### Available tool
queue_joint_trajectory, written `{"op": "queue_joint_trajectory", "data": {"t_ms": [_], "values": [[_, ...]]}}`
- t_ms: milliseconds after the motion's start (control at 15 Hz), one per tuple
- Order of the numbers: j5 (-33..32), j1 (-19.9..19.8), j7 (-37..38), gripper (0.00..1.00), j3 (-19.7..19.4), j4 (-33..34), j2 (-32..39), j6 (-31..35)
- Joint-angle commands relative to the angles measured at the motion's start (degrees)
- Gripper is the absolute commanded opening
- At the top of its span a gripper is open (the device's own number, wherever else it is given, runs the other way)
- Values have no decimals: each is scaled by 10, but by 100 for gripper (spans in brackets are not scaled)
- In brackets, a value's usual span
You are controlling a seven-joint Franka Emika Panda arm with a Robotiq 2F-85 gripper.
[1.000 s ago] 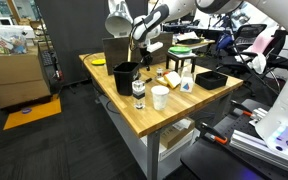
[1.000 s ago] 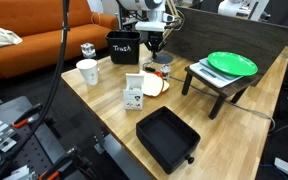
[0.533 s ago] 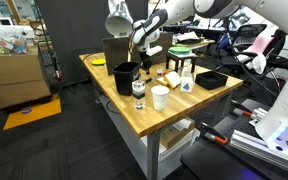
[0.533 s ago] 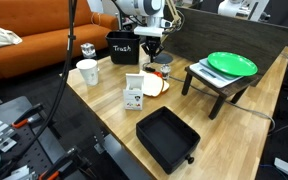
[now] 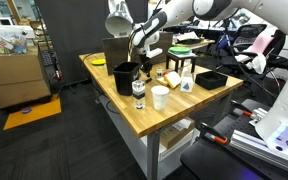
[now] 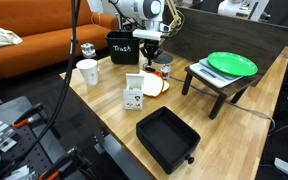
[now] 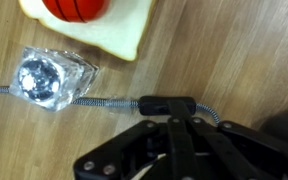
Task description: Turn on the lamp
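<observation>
Since a second ago the gripper has edged a little toward the bin and hangs low over the table, fingers pointing down. Everything else lies as it did.

From the wrist, the gripper comes in from the bottom edge. Its two fingers lie almost together with only a thin line between them, and they grip nothing. The tips sit right at a black switch on a braided cord that runs across the wood. Whether they touch the switch I cannot tell.

Just beside the cord lies a clear, glassy cube. Beyond it, a pale slice carries something red.

The lamp stands at the back of the table. Its silver-grey shade is well above the gripper and above a brown board.

In both exterior views, a white cup stands near the table's edge, apart from the gripper. A black tray lies on the other side of the table. A green plate rests on a low dark stand. A small carton stands between the cup and the stand.
</observation>
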Motion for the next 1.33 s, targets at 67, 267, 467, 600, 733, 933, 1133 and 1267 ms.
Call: {"op": "queue_joint_trajectory", "data": {"t_ms": [67,267,467,600,733,933,1133,1267], "values": [[13,-4,-10,0,8,35,20,-31],[15,-5,-11,0,9,47,32,-37],[15,-6,-13,0,8,69,49,-47],[16,-7,-14,0,8,84,56,-54],[17,-8,-15,0,8,98,64,-59],[17,-6,-15,0,8,100,54,-54],[12,-4,-8,0,11,76,19,-36],[8,-1,1,0,7,58,-5,-31]]}}
